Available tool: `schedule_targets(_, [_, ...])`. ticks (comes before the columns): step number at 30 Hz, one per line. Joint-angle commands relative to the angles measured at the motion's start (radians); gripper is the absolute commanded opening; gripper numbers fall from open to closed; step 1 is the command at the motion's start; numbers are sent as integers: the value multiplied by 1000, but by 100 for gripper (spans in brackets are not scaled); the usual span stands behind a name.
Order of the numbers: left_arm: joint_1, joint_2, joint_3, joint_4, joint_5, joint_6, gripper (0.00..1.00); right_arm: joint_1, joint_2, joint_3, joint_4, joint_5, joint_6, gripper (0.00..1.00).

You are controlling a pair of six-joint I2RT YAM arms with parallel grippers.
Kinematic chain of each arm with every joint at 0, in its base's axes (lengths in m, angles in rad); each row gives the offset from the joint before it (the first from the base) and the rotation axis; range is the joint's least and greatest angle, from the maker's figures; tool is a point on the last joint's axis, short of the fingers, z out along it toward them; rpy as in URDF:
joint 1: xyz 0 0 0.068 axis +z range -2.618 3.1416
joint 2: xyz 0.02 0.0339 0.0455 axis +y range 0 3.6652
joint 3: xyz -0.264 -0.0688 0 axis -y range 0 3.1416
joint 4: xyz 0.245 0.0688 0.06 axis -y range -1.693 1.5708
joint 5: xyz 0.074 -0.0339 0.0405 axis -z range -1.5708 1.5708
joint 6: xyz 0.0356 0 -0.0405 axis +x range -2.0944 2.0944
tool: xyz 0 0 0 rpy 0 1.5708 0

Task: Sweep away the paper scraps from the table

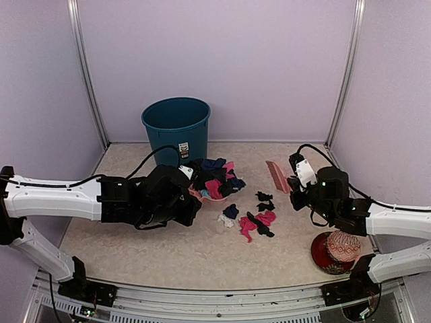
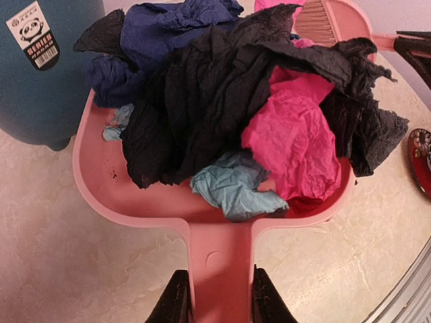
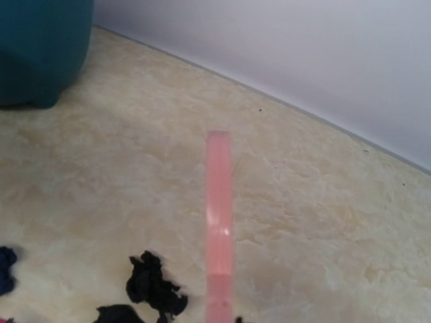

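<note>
Paper scraps (image 2: 222,114) are heaped in one pink dustpan (image 2: 101,182) left of centre in the overhead view. Black, navy, pink and light blue pieces spill over its rim. The left gripper (image 2: 221,303) is clamped on the dustpan's handle. One teal bin (image 1: 176,128) stands just behind the pan, at upper centre. Roughly seven loose scraps (image 1: 256,219) lie on the table (image 1: 168,249) at mid-frame, between the pan and the right gripper (image 1: 296,182), which grips the handle of one pink brush (image 1: 277,176). One red patterned ball (image 1: 343,245) sits at lower right, close under the right arm, apart from the scraps.
</note>
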Motion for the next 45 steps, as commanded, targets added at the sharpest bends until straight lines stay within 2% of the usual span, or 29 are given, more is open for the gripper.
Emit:
schedule_targets(1, [26,-23,87,-69,22,46,0,-24,-36,-16,53,-28,57,0])
schedule_targets(8, [75,-46,188,-102,78,77,0,-33,-42,-33,68,-28,74,0])
schedule_targets(15, [183,-64,291,-101,193,86,0,-37,-37,-39,85,-39,82,0])
schedule_targets(29, [503,50,516,-71,514,81,0,-38,-13,-46,105,-57,111,0])
schedule_targets(36, [633,145,584,-24,740,14,0,-38,-7,-48,116,-53,115,0])
schedule_targets(41, [699,197,585,68,923,-100,0,-38,-2,-47,118,-61,122,0])
schedule_targets(45, [728,217,570,143,1000,-190,0,-38,-6,-48,111,-64,128,0])
